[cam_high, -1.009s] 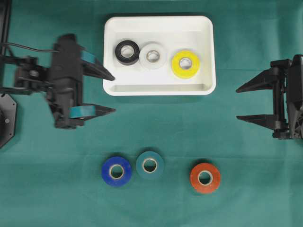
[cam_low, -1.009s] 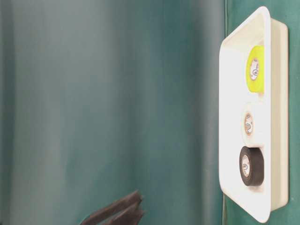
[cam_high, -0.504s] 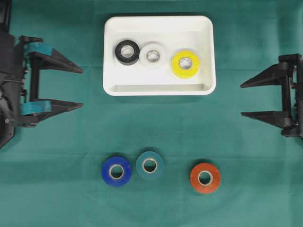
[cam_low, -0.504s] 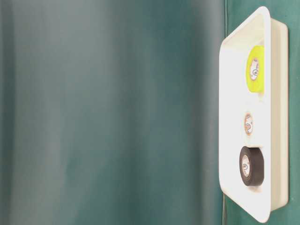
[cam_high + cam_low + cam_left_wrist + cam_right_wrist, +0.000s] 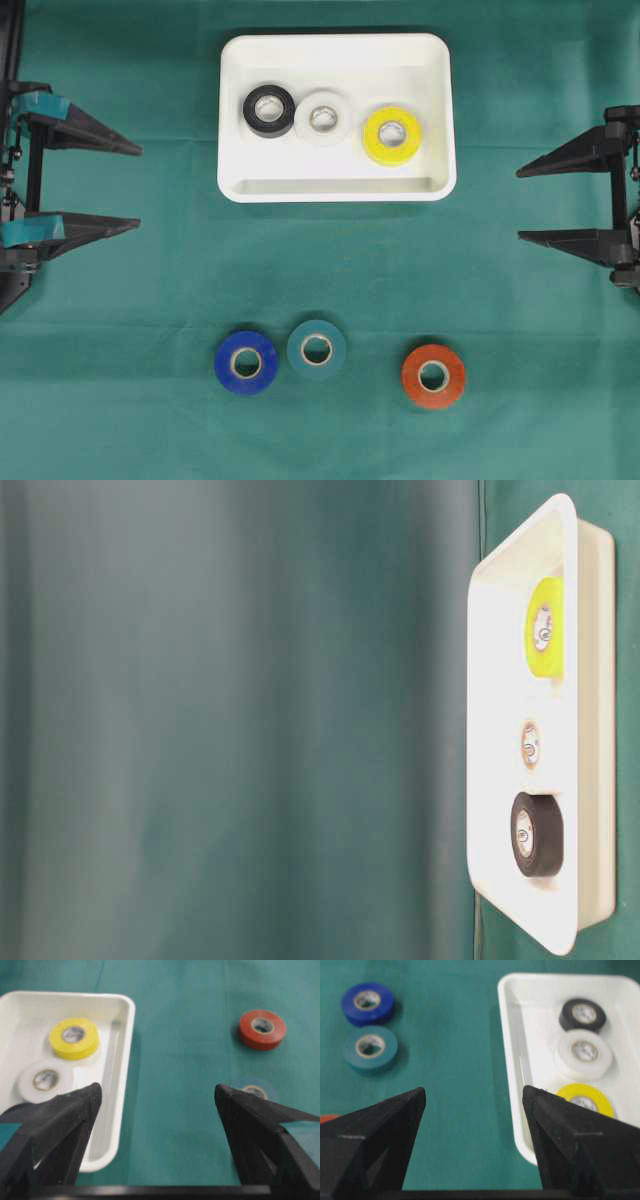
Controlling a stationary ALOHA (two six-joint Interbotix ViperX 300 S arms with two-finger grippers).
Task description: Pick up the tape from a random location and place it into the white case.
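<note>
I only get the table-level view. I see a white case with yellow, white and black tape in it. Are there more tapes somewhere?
Observer: Yes, three lie on the cloth outside the case: blue tape, teal tape and red tape.
Operator: Is a gripper holding one?
Observer: No. The left gripper is open and empty, at the left edge.
Operator: What about the other one?
Observer: The right gripper is open and empty too, at the right edge.
</note>
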